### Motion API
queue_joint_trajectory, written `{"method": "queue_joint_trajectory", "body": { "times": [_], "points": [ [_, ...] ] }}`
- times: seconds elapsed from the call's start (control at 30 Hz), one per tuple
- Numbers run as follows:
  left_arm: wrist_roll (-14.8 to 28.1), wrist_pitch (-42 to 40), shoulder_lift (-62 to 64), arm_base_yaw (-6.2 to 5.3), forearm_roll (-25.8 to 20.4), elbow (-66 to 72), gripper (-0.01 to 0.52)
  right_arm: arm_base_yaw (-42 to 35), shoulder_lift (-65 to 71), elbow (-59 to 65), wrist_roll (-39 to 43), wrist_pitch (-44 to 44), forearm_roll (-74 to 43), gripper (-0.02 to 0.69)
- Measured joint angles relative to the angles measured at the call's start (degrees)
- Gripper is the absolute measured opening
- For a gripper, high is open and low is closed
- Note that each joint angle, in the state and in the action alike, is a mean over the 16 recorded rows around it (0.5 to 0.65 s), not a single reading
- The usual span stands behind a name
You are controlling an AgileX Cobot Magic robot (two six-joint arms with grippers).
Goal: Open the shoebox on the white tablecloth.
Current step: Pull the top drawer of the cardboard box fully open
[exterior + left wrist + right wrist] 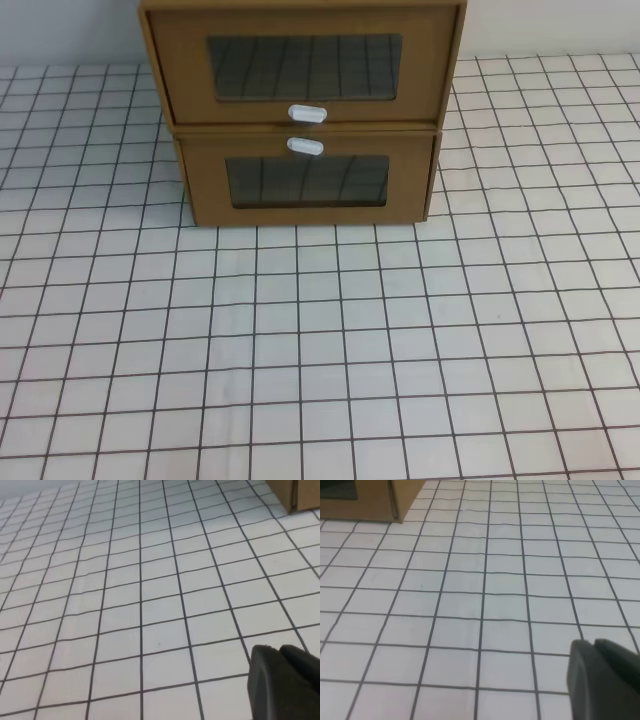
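Note:
The shoebox [300, 65] is the upper of two stacked brown boxes at the back middle of the white tablecloth [320, 350]. Its small white handle [307, 113] sits just below its clear window, and the drawer front is flush with the box. Neither gripper shows in the high view. In the left wrist view my left gripper [279, 649] is shut and empty, low over the cloth. My right gripper [594, 642] is likewise shut on nothing above the cloth. Both are well short of the boxes.
The lower twin box [308, 182], with its handle [305, 146] above its window, bears the shoebox. A corner of the brown stack shows at the top right of the left wrist view [292, 492] and the top left of the right wrist view [370, 500].

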Motion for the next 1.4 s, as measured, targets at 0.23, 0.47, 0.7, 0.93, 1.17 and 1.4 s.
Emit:
{"method": "queue_joint_trajectory", "body": {
  "times": [0.23,0.47,0.7,0.93,1.17,1.4],
  "points": [
    [0.9,-0.6,0.0,0.00,1.4,0.0,-0.005,0.0,0.0,0.0,0.0,0.0,0.0,-0.014],
    [0.0,-3.9,0.0,0.00,-9.0,0.0,-0.005,0.0,0.0,0.0,0.0,0.0,0.0,-0.014],
    [-1.2,-10.0,0.0,0.00,-26.7,0.0,-0.005,0.0,0.0,0.0,0.0,0.0,0.0,-0.014],
    [-1.1,-12.2,0.9,-0.01,-38.0,-1.6,-0.005,0.0,0.0,0.0,0.0,0.0,0.1,-0.014],
    [4.3,-3.3,9.4,-0.05,-39.4,-11.0,-0.005,0.0,0.0,0.0,0.0,0.0,0.1,-0.014],
    [15.9,11.3,28.1,-0.08,-39.6,-30.1,-0.005,0.0,0.0,0.0,0.0,0.0,0.1,-0.014]
  ]
}}
